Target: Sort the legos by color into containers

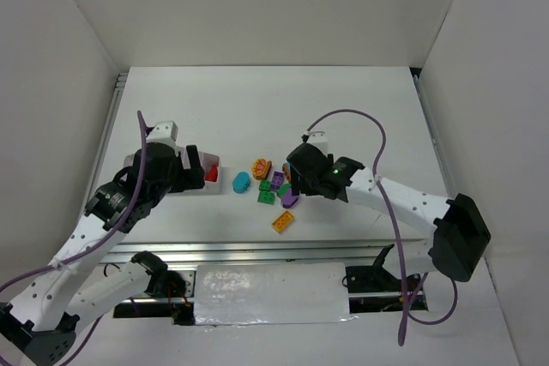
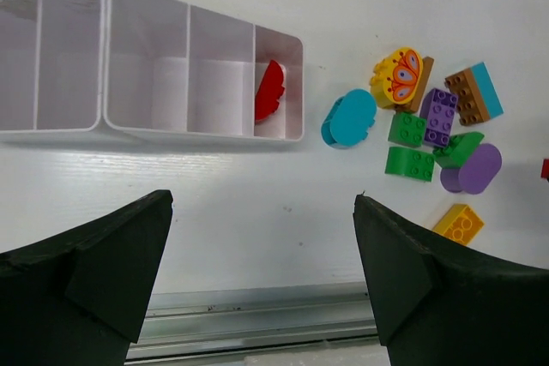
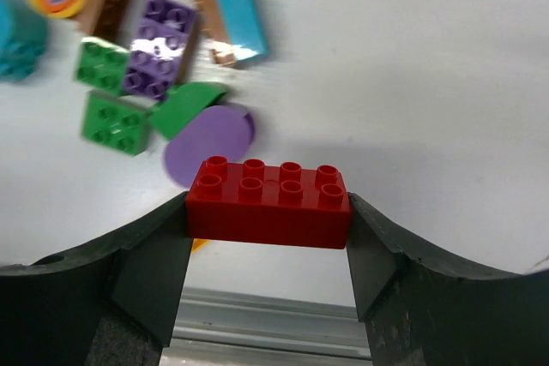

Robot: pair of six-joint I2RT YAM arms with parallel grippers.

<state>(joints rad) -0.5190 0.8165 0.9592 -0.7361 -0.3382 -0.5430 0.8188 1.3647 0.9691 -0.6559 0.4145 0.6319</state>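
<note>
"What have you got?"

"My right end effector (image 3: 268, 242) is clamped on a red brick (image 3: 268, 205), one pad on each short end, studs up, at the lower middle of the right wrist view. Loose legos, among them a purple oval (image 3: 210, 139) and a green brick (image 3: 111, 122), lie just behind it on the desk (image 3: 412, 83)."

"And the left?"

"My left end effector (image 2: 262, 212) hangs wide open, holding nothing, above the white tray (image 2: 206, 136) in the upper left of its view."

"Where should the brick go?"

"I judge the compartment at the tray's right end, where a red piece (image 2: 269, 92) lies. I'd lift straight up first so the pile isn't dragged, keep the brick level, line it up lengthwise with that compartment, and open only once it's low inside. My left arm crowds the tray in the top view, so it should make room"
</note>
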